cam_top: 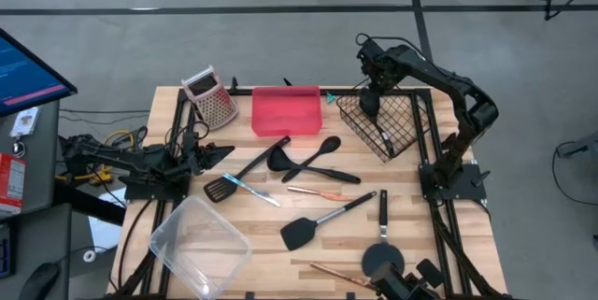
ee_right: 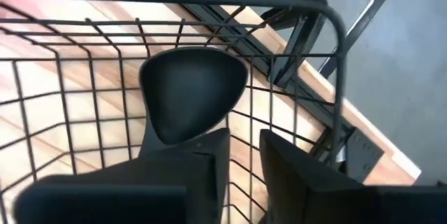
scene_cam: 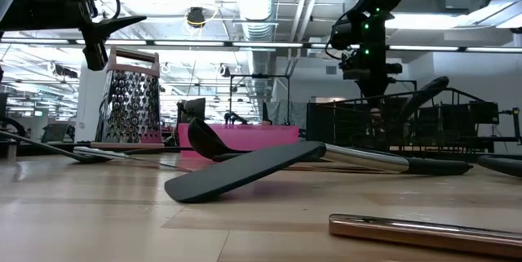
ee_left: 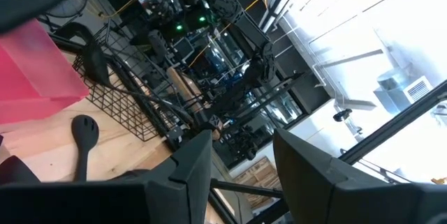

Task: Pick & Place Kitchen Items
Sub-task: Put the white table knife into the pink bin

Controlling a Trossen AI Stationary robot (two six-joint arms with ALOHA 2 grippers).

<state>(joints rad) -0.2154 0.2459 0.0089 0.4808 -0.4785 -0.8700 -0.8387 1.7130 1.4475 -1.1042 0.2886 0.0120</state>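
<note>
R pincer (cam_top: pixel 370 104) sits upper right of the high view, over the black wire basket (cam_top: pixel 397 132), w/ a black spoon (ee_right: pixel 192 102) in the basket directly ahead of its fingers (ee_right: pixel 209 165); jaws are slightly parted, neither finger touching the spoon, so it's loose. L pincer (cam_top: pixel 220 153) is at mid-left of the high view, fingers spread w/ nothing between them, hovering over the counter (cam_top: pixel 271 221) edge near the box grater (cam_top: pixel 211 96). Rest of the kitchen items lie loose mid-counter: black ladle (cam_top: pixel 278 160) and black spoon w/ round head (cam_top: pixel 329 146) just below the pink tray (cam_top: pixel 286 109), slotted turner (cam_top: pixel 220 188) left of centre, black spatula (cam_top: pixel 301 233) lower centre, thin copper piece (cam_top: pixel 316 192) between them, another copper handle (cam_top: pixel 336 274) at bottom edge. Clear plastic tub (cam_top: pixel 199 242) at lower left.
</note>
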